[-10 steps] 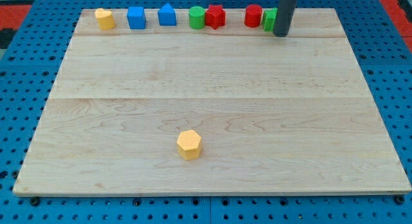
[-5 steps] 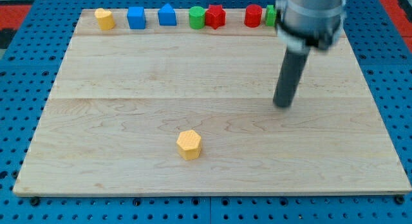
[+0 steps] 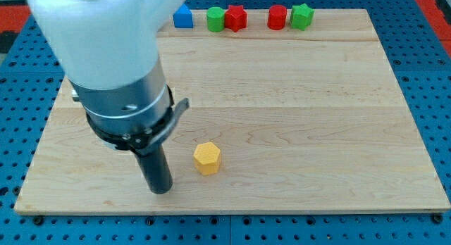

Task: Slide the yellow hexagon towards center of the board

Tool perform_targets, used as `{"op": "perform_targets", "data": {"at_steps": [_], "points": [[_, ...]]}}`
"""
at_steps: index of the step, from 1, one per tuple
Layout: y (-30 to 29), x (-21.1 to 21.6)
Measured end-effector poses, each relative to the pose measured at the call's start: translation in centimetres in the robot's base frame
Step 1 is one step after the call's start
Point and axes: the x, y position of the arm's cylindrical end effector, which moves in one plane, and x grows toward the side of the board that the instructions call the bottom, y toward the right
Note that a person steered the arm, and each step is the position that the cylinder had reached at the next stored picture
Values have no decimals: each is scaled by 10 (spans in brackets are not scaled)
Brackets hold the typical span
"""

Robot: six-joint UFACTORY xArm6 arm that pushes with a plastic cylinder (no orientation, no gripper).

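The yellow hexagon sits on the wooden board, below the board's middle, towards the view's bottom. My tip rests on the board just left of and slightly below the hexagon, a short gap apart from it. The arm's big body covers the board's upper left part.
Along the board's top edge stand a blue block with a peaked top, a green cylinder, a red star, a red cylinder and a green block. The arm hides the blocks at the top left.
My tip has swept from the board's top right, across the right middle, to the bottom left beside the yellow hexagon. The hexagon has not moved. The arm now hides the top-left blocks.
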Motion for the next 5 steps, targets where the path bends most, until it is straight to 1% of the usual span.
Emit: {"op": "perform_targets", "data": {"at_steps": [1, 2, 3, 4, 5], "points": [[40, -22], [65, -61], [76, -91], [73, -44], [117, -59]]}}
